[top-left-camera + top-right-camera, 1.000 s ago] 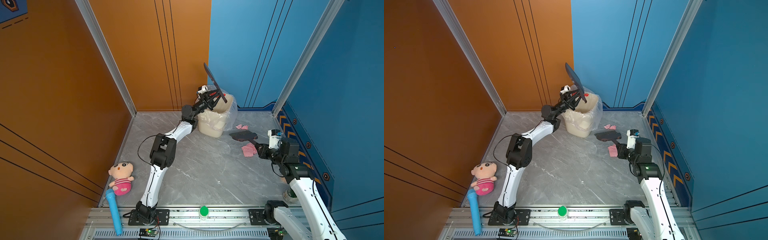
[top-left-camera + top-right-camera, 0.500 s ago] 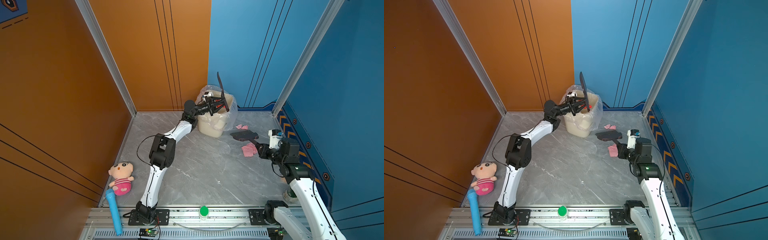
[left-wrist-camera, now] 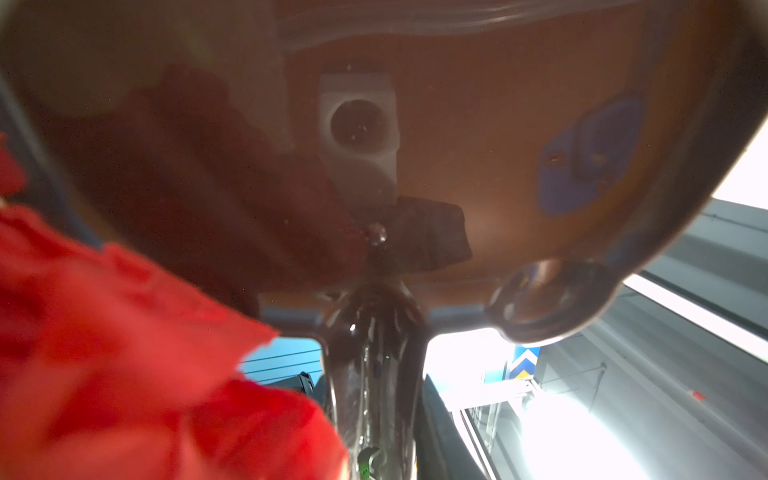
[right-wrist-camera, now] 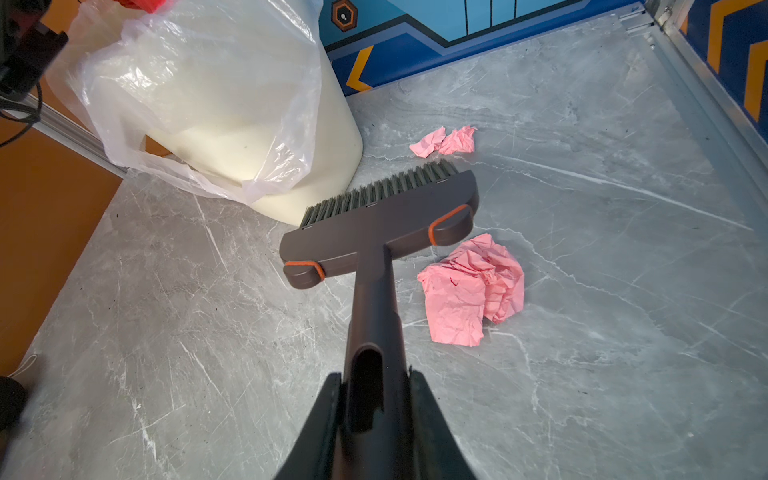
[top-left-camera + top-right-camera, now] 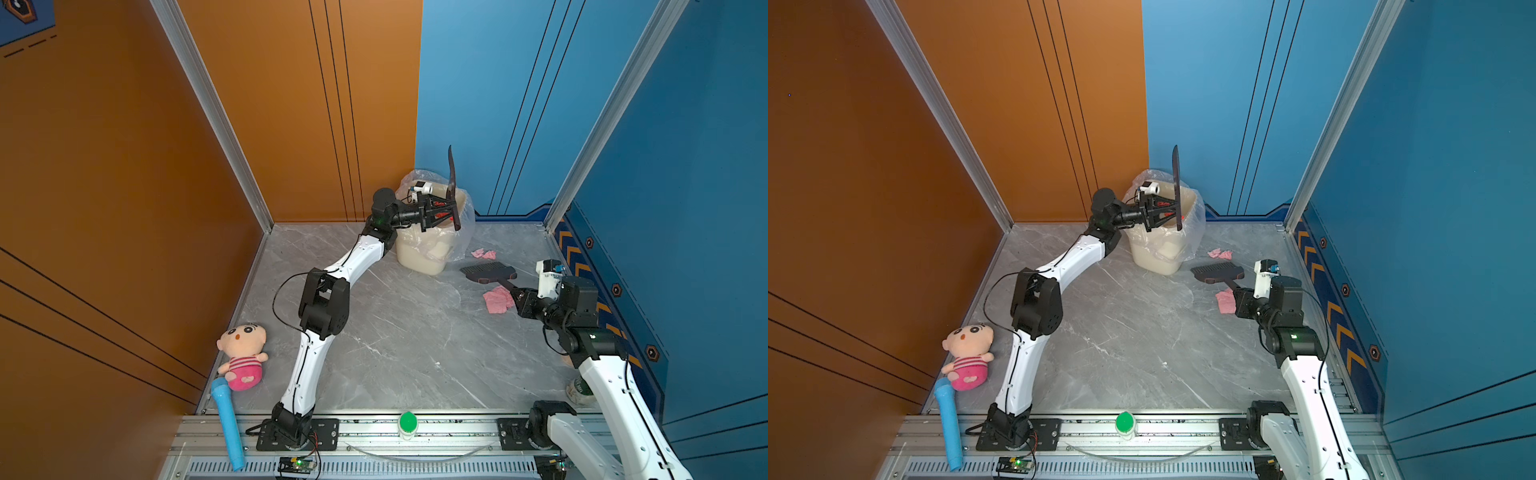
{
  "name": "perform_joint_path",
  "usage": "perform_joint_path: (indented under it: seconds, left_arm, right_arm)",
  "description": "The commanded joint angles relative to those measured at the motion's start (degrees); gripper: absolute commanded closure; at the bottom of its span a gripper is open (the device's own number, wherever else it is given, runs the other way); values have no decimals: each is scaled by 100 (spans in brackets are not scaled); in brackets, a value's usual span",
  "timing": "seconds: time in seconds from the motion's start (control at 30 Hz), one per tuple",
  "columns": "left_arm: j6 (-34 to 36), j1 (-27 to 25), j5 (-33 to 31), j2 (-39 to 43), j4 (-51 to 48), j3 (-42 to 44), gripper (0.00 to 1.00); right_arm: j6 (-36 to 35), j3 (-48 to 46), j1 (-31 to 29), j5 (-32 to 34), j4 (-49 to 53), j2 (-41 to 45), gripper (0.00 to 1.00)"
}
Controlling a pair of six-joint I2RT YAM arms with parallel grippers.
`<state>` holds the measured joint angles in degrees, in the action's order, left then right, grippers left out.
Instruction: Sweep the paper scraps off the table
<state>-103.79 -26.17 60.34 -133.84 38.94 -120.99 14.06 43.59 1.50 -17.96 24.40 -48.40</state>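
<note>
Over the cream bin point(image 5: 419, 249), my left gripper point(image 5: 444, 208) is shut on the handle of a dark dustpan point(image 5: 452, 183) that stands almost on edge. A red paper scrap point(image 3: 124, 353) lies blurred against the pan point(image 3: 457, 124) in the left wrist view, and red shows at the bin's mouth in a top view. My right gripper point(image 4: 376, 378) is shut on the handle of a dark brush point(image 4: 374, 232), whose head is held above the table point(image 5: 395, 332) beside the bin. A big pink scrap point(image 4: 465, 291) lies right by the brush head. Two small pink scraps point(image 4: 444, 141) lie beyond the bristles.
The bin wears a loose clear plastic liner point(image 4: 208, 83). A pink-striped plush doll point(image 5: 241, 357) and a blue tube point(image 5: 226, 419) lie at the front left. A green-capped item point(image 5: 407, 422) sits on the front rail. A bottle point(image 5: 579, 392) stands by the right arm.
The left gripper has dropped toward the bin and turned the dustpan from slanted to nearly upright. The right arm, brush and pink scraps have not moved.
</note>
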Motion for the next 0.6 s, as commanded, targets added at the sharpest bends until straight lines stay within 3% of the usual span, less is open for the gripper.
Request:
perform_joint_path:
  seconds: [0.0, 0.57]
  left_arm:
    - [358, 57, 223, 57, -88, -348, 100]
    - [218, 133, 112, -47, 122, -622, 100]
  right_arm:
    - [123, -35, -27, -59, -369, -37, 100]
    - [293, 399, -27, -123, -1397, 46, 100]
